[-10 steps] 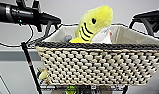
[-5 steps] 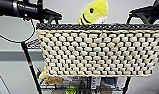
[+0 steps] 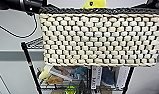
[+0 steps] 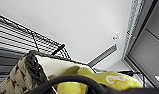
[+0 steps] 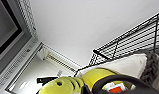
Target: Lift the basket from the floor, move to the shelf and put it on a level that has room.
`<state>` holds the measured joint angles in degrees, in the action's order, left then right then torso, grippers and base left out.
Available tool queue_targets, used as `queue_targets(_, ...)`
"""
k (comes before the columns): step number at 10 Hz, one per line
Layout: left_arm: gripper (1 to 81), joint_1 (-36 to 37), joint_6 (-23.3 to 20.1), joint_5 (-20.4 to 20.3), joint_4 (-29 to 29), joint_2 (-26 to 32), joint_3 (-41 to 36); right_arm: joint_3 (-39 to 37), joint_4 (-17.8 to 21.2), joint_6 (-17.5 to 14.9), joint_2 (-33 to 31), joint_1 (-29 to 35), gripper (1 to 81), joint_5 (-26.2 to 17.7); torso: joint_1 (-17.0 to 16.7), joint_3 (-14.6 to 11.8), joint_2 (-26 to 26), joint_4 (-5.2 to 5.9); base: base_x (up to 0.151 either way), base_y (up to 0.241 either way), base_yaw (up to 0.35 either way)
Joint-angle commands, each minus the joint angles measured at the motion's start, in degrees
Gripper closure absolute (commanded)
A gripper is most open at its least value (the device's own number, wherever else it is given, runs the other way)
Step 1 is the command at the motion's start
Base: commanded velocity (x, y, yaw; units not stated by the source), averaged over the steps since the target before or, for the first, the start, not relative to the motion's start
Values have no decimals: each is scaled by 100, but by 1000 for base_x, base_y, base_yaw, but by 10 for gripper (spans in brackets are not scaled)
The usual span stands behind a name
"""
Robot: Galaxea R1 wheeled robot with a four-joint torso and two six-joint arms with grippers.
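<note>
The basket [image 3: 100,37], cream woven with a dark braided rim, hangs high and close in front of me, its bottom below the shelf's top level [image 3: 33,43]. A yellow plush toy [image 3: 93,3] pokes over the rim. My left arm [image 3: 22,5] reaches the basket's left end and my right arm [image 3: 152,3] its right end. The grip itself is hidden. The left wrist view shows the rim [image 4: 32,65], white lining [image 4: 57,68] and toy [image 4: 107,80] beside the shelf's wire grid [image 4: 15,32]. The right wrist view shows the rim [image 5: 152,65], the toy [image 5: 70,83] and the grid [image 5: 135,37].
The shelf's black post [image 3: 30,65] stands at the left below the basket. A lower tier holds books [image 3: 96,76] and soft items [image 3: 53,79]. A grey wall is behind, and a black cable [image 3: 17,33] loops from the left arm.
The basket has risen and moved away toward the shelf in the head view. Its inside no longer shows, and only the toy's top peeks over the rim.
</note>
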<state>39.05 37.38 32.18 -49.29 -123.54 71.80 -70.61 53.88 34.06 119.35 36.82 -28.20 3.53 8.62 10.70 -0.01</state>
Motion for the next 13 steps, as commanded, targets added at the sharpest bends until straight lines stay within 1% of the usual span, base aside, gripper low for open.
queue_targets(1,811,933,-222,-186,130,-434,729,-803,-238,-189,531,839,811,237,0,0,0,0,0,0,0)
queue_targets(2,811,1003,-222,-160,130,-514,836,-936,-238,-198,628,874,811,130,0,0,0,0,0,0,0)
queue_targets(4,811,1135,-231,-89,130,-690,1055,-1164,-238,-198,716,1023,811,52,0,0,0,0,0,0,0)
queue_targets(6,811,1267,-240,-89,130,-699,1143,-1340,-238,-198,786,1305,811,-10,0,0,0,0,0,0,0)
queue_targets(7,811,1294,-240,-81,130,-717,1178,-1402,-238,-198,813,1306,811,-10,2,0,0,0,0,0,0)
queue_targets(8,811,1277,-240,-81,139,-752,1213,-1463,-247,-215,830,1244,811,-10,2,0,0,0,0,0,0)
queue_targets(10,811,1250,-257,-72,156,-909,1423,-1604,-282,-216,927,893,811,24,2,0,-2,0,0,0,0)
queue_targets(12,811,1074,-274,59,323,-1102,1773,-1840,-282,-259,1163,638,811,77,4,2,-2,0,0,0,0)
queue_targets(13,811,890,-363,122,376,-1200,1996,-2033,-282,-338,1330,550,811,77,4,2,-2,0,0,0,0)
